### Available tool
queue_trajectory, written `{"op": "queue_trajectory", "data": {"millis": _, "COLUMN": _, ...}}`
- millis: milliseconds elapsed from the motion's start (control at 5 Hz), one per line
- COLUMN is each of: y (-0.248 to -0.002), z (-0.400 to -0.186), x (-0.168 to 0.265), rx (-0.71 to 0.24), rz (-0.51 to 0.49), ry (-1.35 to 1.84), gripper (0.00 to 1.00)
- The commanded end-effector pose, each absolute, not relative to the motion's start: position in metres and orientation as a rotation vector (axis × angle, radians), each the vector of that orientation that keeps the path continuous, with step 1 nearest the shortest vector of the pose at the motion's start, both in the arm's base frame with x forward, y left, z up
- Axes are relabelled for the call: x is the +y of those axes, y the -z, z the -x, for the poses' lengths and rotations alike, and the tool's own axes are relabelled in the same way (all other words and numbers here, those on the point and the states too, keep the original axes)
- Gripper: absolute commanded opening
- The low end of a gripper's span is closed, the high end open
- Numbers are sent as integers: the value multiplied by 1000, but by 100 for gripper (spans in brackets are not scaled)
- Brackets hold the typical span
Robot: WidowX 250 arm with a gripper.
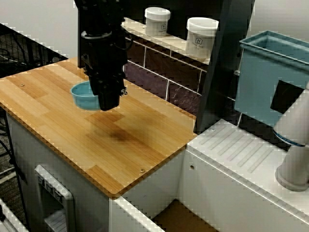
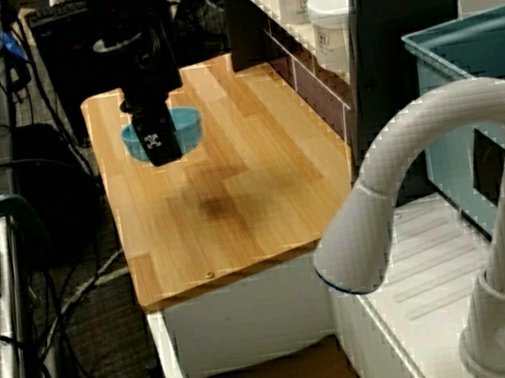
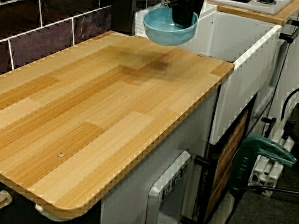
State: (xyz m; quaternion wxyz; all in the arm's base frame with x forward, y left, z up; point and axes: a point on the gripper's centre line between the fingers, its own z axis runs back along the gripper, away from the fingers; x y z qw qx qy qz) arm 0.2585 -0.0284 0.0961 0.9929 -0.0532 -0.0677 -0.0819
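Currently: end effector [image 1: 109, 102] closed on the rim of a blue bowl [image 1: 83, 96], which is held in the air over the tabletop [image 1: 120, 154].
The low view along the tabletop shows it best. The bowl [image 3: 167, 31] hangs upright and clear of the wood, with a dark shadow on the boards below it. The end effector comes down at one side of the rim. Its fingertips are hidden by the bowl's wall, so the jaws read as narrow, pinching that wall. In the view from over the faucet, the black body covers the near part of the bowl. Further out, a white jar [image 1: 157, 21] and a second white jar [image 1: 201, 37] stand on the shelf above the dark tiles. A teal bin [image 1: 270, 72] and a white faucet [image 2: 437, 152] sit close together, past the tabletop's end.
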Motion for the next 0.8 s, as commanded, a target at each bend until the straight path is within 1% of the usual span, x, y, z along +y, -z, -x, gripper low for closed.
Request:
{"op": "queue_trajectory", "data": {"millis": 0, "y": -82, "z": -275, "x": -42, "rx": -174, "rz": 46, "ry": 159, "gripper": 0}}
{"op": "queue_trajectory", "data": {"millis": 200, "y": -70, "z": -277, "x": -46, "rx": -170, "rz": 41, "ry": 145, "gripper": 0}}
{"op": "queue_trajectory", "data": {"millis": 400, "y": -64, "z": -276, "x": -44, "rx": -151, "rz": 14, "ry": 130, "gripper": 100}}
{"op": "queue_trajectory", "data": {"millis": 600, "y": -66, "z": -272, "x": -36, "rx": -135, "rz": 45, "ry": 106, "gripper": 100}}
